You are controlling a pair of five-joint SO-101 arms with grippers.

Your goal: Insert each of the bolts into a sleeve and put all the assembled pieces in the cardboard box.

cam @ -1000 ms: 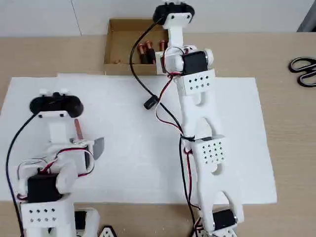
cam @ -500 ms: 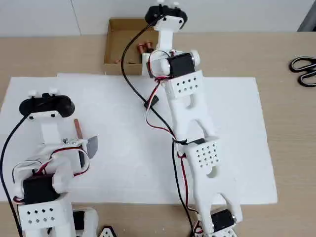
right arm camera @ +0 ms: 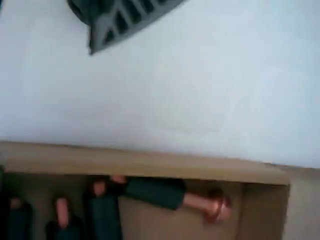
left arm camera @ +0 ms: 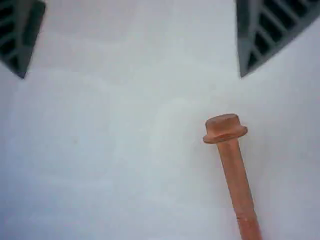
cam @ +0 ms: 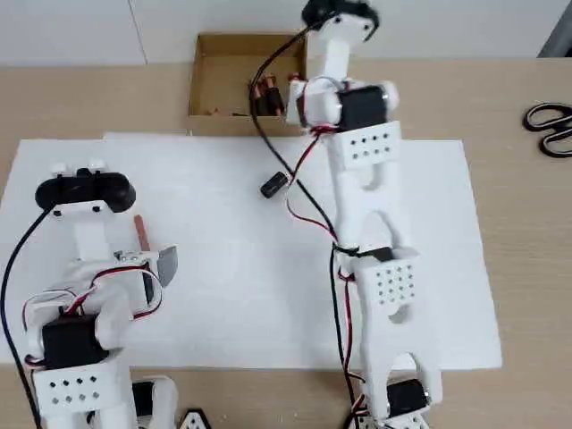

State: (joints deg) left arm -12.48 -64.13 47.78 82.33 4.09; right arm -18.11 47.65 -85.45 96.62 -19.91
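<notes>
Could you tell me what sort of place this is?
Probably a lab or workshop bench: a wooden table covered by a white sheet, scissors at its edge, and a cardboard box holding sleeved bolts.

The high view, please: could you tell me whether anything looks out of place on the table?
One bolt lies bare on the white sheet, outside the cardboard box and with no sleeve on it, while the pieces in the box are sleeved. Nothing looks spilled or damaged.

We see bright, even light falling from above, the white sheet (cam: 232, 295) pale and close to glare, hardly any shadow beside the bolt (left arm camera: 236, 175), and only the inside of the cardboard box (right arm camera: 150, 162) lying dim in shade.
</notes>
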